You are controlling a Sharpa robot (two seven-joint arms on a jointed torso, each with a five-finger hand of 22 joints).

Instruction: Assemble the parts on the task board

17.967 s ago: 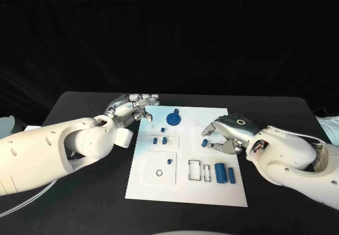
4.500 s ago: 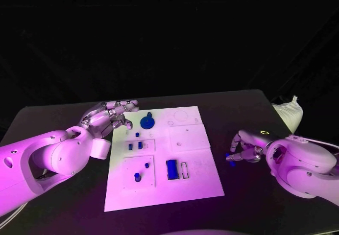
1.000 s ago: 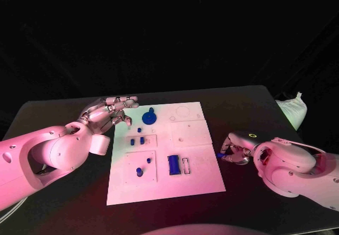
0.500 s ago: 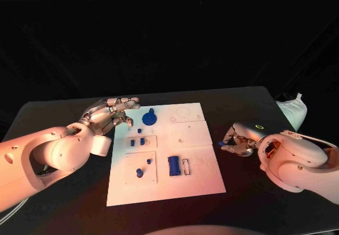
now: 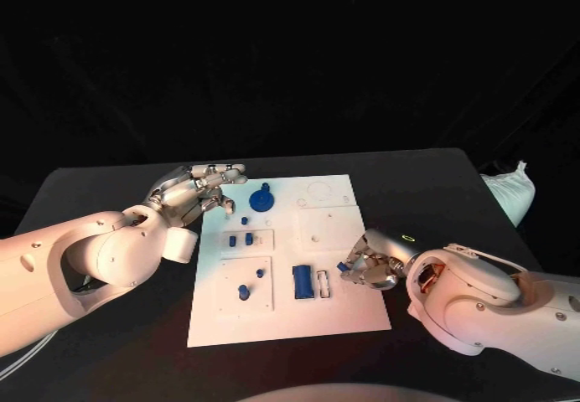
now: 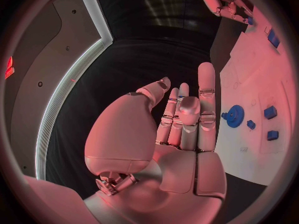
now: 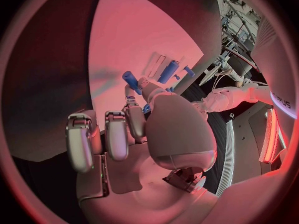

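Observation:
The white task board [image 5: 350, 322] lies mid-table. A blue gear [image 5: 261, 201], several small blue pegs [image 5: 249, 239] and a blue block [image 5: 302, 282] sit in it; beside the block is an empty narrow slot [image 5: 324, 283]. My right hand [image 5: 372, 265] hovers over the board's right side, next to that slot, pinching a short blue cylinder [image 5: 344, 266]; the cylinder [image 7: 131, 79] sticks out past the fingertips in the right wrist view. My left hand [image 5: 199, 191] rests by the board's far left corner, one finger curled in and the others nearly straight, holding nothing. The gear [image 6: 234, 116] lies just beyond it.
A white bag [image 5: 514, 188] sits at the table's right edge. Black tabletop [image 5: 435, 193] lies bare to the right of the board and in front of it. The board [image 7: 124, 40] spreads under my right hand in its wrist view.
My right hand has moved left from the black table beside the board to over the board's right side, still holding the blue cylinder. The left hand stays put.

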